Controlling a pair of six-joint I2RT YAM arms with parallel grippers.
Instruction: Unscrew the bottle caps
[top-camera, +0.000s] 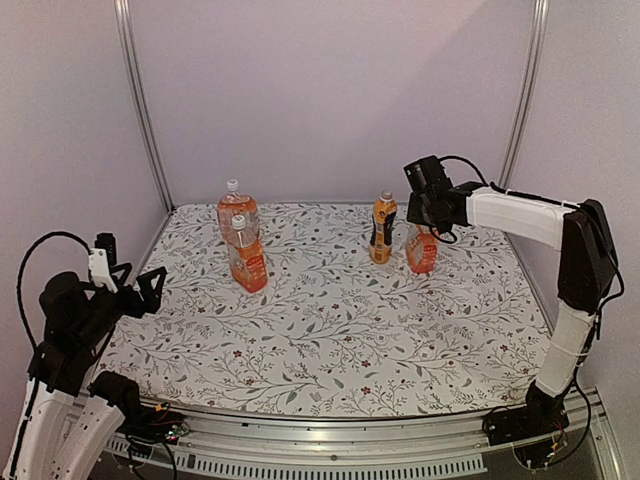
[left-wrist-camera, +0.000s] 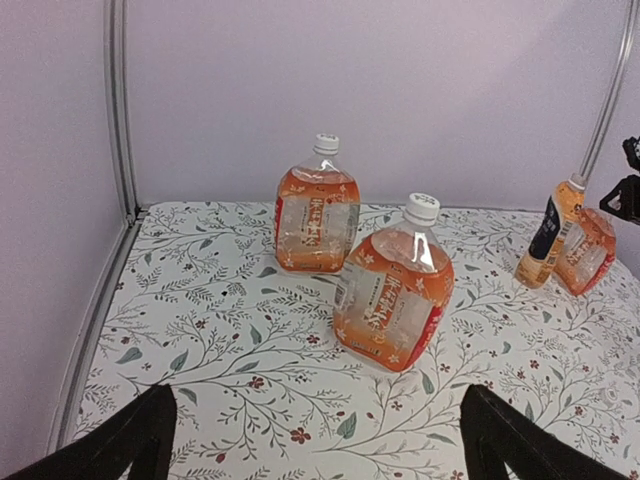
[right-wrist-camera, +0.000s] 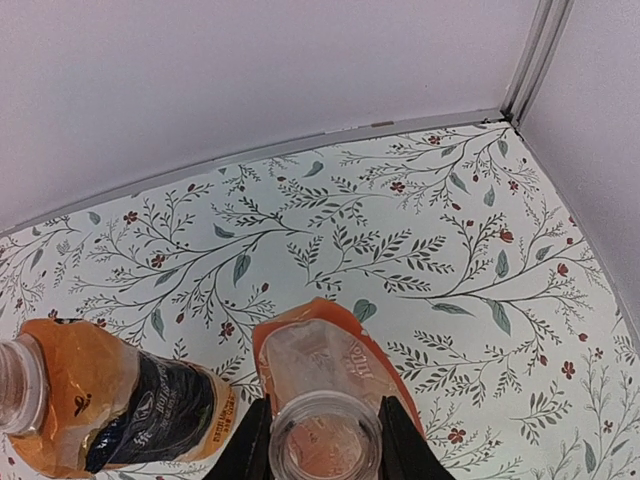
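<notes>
The back-left cap (left-wrist-camera: 326, 143) and the front-left cap (left-wrist-camera: 421, 208) are white and seated on their necks. The dark-labelled bottle (left-wrist-camera: 545, 240) carries no cap. The fourth neck belongs to the far-right red-labelled bottle (right-wrist-camera: 318, 365). It sits between the fingers of my right tool (right-wrist-camera: 325, 442), which is pinched narrow on it. Looking down from the wrist I see a clear ring with orange drink behind it and no white top. I judge that cap is off, though I can't spot it lying anywhere. My left tool (left-wrist-camera: 316, 400) hangs spread wide at the near left of the bench (top-camera: 330, 340), holding nothing and well apart from every bottle.

The main risk is that I hold the far-right bottle by the neck alone, with nothing bracing its body. If I twist or pull sideways, the whole bottle could spin or tip. With an open mouth, the drink would then run over the bench. The dark-labelled bottle stands just beside it, so a careless swing of my wrist could knock that one over too. The capped bottles would likewise turn with their caps unless something steadies them.

The front-left bottle (left-wrist-camera: 392, 300) and the back-left bottle (left-wrist-camera: 316, 220) wear red-and-white labels with pale script too small to read. The dark label shows small orange marks, also illegible. I can make out no brand.
</notes>
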